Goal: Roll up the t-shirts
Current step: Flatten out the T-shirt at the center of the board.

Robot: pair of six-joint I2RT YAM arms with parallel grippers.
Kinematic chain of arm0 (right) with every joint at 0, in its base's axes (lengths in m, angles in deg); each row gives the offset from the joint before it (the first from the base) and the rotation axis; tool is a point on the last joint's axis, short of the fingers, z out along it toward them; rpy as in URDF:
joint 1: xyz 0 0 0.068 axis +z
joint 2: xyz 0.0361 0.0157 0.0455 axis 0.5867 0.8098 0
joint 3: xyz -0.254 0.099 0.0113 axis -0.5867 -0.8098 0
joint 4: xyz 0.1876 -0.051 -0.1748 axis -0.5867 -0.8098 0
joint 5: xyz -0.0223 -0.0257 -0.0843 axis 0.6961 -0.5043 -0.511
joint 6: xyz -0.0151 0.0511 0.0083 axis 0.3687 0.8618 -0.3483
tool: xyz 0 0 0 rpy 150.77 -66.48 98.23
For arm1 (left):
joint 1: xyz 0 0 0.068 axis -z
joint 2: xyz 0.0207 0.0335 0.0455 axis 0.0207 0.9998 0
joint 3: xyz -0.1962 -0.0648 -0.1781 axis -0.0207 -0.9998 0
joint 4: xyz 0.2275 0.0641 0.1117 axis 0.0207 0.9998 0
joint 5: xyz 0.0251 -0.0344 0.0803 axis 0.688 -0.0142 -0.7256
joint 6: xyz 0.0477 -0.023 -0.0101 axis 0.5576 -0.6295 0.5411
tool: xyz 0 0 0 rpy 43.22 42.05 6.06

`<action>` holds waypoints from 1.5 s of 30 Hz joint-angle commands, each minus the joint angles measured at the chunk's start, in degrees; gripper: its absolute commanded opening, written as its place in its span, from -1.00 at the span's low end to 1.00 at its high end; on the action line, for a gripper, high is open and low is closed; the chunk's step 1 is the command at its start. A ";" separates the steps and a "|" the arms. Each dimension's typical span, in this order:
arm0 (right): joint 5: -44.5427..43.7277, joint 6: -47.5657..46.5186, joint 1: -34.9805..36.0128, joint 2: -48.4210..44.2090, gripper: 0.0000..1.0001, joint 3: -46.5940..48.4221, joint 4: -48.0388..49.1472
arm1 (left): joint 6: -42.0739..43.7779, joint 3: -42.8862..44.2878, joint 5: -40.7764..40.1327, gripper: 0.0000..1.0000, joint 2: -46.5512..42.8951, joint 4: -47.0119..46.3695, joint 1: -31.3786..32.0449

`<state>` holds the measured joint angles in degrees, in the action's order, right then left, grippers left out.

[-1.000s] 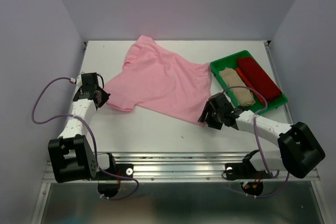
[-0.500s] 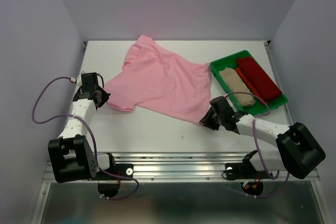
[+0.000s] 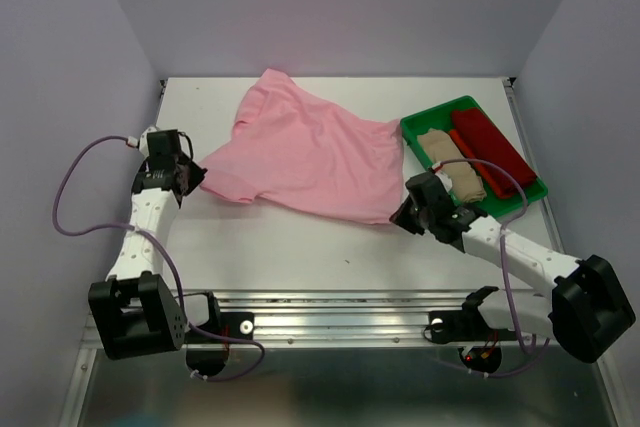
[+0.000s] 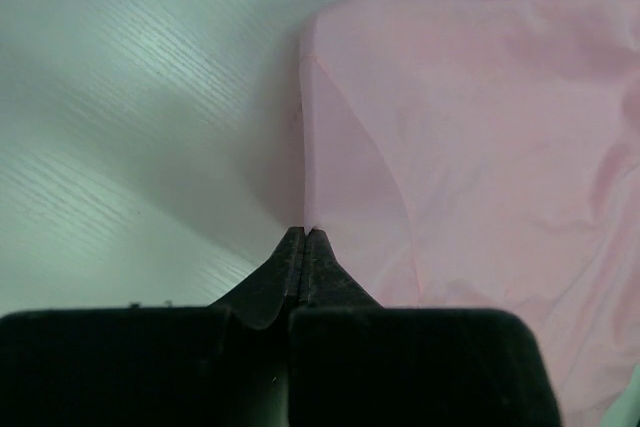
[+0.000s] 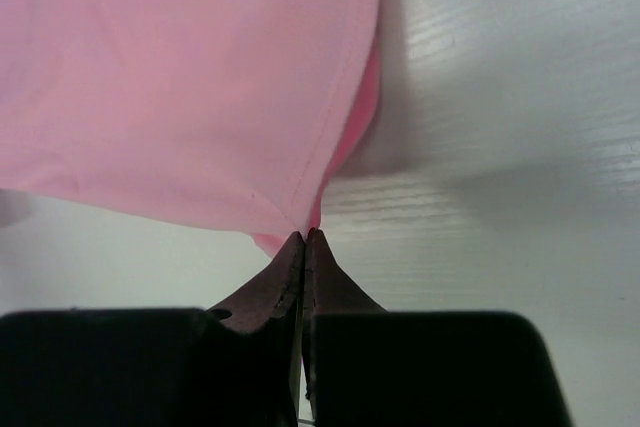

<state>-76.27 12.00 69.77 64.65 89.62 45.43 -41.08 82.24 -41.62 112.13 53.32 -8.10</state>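
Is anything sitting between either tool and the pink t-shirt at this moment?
Nothing visible does. The left tool is shut on one corner of the pink t-shirt, and the right tool pinches another corner.

Lab test cell: white table [image 3: 300, 257], plain lavender enclosure walls [image 3: 350, 7], robot arms [image 3: 140, 232] bolted to aluminium rail [image 3: 340, 312].

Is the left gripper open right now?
No, the left wrist view shows the left gripper with jaws pressed together, pinching the pink t-shirt at its edge.
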 commanded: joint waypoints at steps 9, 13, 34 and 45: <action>-0.64 -1.87 0.52 -2.05 -0.95 0.38 -7.28 | -0.21 -6.44 6.80 -1.00 -11.49 6.19 1.29; -1.34 -1.07 0.52 -3.54 -0.40 0.01 -9.31 | -0.92 -8.48 7.60 -1.00 -14.40 7.51 1.64; 2.27 11.58 0.52 -2.59 0.16 -7.89 2.55 | -0.04 -5.23 6.36 -1.00 -13.70 7.78 1.91; -2.92 9.92 0.52 3.48 -0.45 -6.49 8.18 | -0.04 -4.70 5.84 -1.00 -13.44 7.95 1.91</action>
<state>-75.22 22.41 69.77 66.68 81.71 51.64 -41.76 74.96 -35.15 98.97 61.23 -6.44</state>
